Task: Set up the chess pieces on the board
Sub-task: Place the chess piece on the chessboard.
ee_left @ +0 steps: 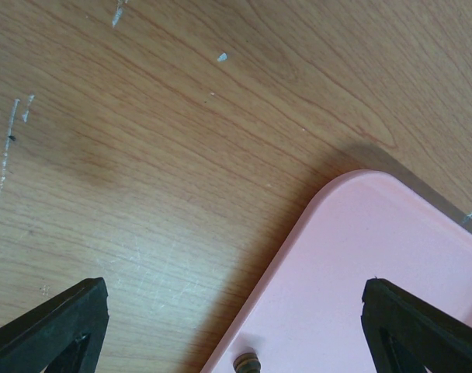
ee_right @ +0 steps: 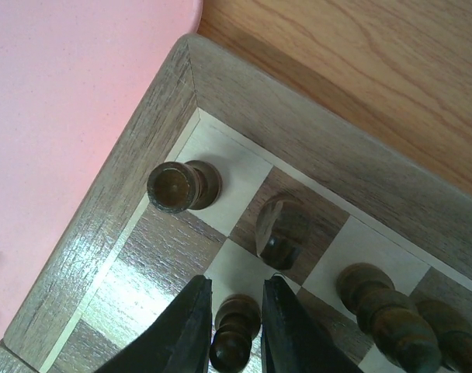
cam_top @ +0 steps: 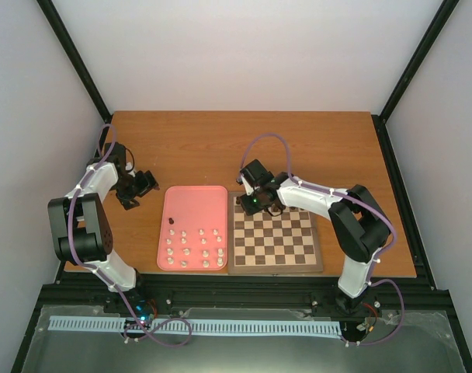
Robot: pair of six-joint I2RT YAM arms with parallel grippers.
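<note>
**Right gripper (ee_right: pixel 234 311) pinching a dark pawn (ee_right: pixel 234 334) at the far-left corner of the board (ee_right: pixel 251 124).**
The pawn was clamped upright between narrowed fingers over the second row, just near of the dark knight beside the corner rook, probably so it would stand in front of the back-row pieces. Whether it touched the square could not be told. The right arm reached forward and left, wrist tipped down. The left gripper (cam_top: pixel 139 186) hung spread wide by the far-left corner of the pink tray (cam_top: pixel 174 194), which held the cream pieces (cam_top: pixel 193 252).
</note>
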